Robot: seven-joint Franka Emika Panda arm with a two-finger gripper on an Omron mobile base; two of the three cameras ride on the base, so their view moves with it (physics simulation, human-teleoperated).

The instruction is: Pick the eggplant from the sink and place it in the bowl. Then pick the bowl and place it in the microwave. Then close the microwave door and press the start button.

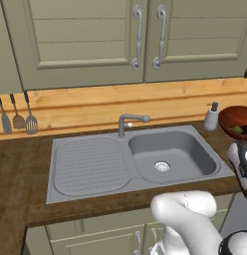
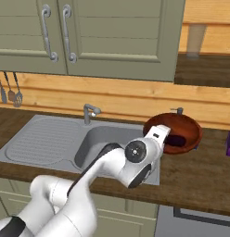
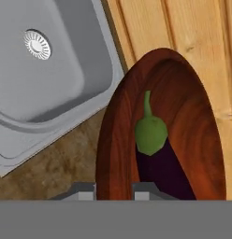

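Hand view | fingers straddle bowl rim | eggplant inside

Evenly lit throughout, flat rendered light, no harsh glare. Soft shading down inside the sink, darker on its near wall. Faint sheen along the faucet and a gentle gloss on the bowl, its left inner wall dropping into deep shadow. Eggplant nearly black, detail lost in its dark skin, green cap clear. Slightly soft and low in resolution all round, jagged edges on the desk. No motion blur, no bending at the edges.
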